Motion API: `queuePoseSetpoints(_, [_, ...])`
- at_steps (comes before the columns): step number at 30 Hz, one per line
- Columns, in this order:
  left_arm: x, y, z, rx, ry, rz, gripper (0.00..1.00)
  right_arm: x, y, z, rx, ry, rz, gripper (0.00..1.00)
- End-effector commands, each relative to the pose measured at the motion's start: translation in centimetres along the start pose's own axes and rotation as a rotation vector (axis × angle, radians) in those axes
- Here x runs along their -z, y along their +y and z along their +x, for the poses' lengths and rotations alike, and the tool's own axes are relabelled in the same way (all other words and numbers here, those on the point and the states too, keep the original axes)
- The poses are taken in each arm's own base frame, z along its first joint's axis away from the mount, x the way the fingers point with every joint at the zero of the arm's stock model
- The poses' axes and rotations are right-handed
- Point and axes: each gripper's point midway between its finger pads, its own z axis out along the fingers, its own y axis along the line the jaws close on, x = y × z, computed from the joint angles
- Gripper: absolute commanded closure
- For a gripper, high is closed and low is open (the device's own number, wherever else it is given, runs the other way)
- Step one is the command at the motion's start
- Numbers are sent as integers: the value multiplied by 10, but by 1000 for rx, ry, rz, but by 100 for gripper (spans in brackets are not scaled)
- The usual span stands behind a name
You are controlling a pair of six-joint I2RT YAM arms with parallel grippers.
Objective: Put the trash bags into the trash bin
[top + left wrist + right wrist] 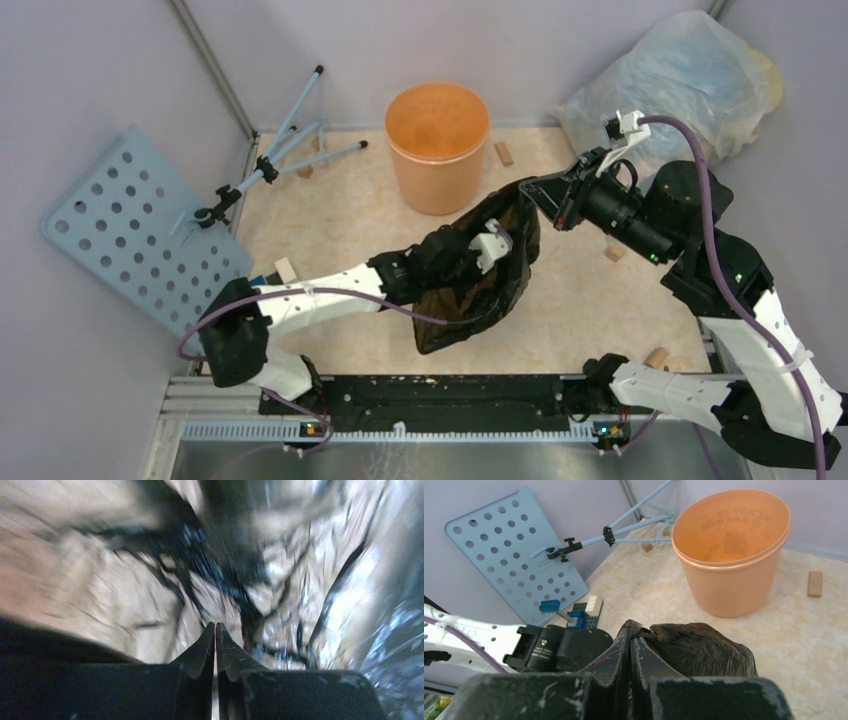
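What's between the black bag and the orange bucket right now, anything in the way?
Nothing visible. The black bag, pinched by the right gripper, hangs just in front of the orange bucket, whose mouth is open. No object lies on the table between them. A small wooden block sits right of the bucket, off the path.

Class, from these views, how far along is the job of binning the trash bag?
Done: the black trash bag is picked up. In hand: only the right gripper is shut on it, the left gripper reaching inside it, short of the orange bucket. Left: carry it over the bucket, which looks empty, and release.
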Motion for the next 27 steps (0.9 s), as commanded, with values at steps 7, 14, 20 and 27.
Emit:
queuePoseSetpoints(7, [18, 4, -97, 1, -394, -15, 100, 3, 31, -19, -47, -48, -143, 100])
queuePoseSetpoints(14, [-13, -13, -114, 21, -473, 98, 100, 9, 41, -29, -74, -81, -194, 100])
queuePoseSetpoints(20, [-25, -57, -112, 27, -535, 362, 57, 8, 36, -31, -74, -93, -164, 100])
queuePoseSetpoints(27, [-47, 3, -109, 342, -540, 152, 64, 10, 38, -32, -83, -110, -179, 100])
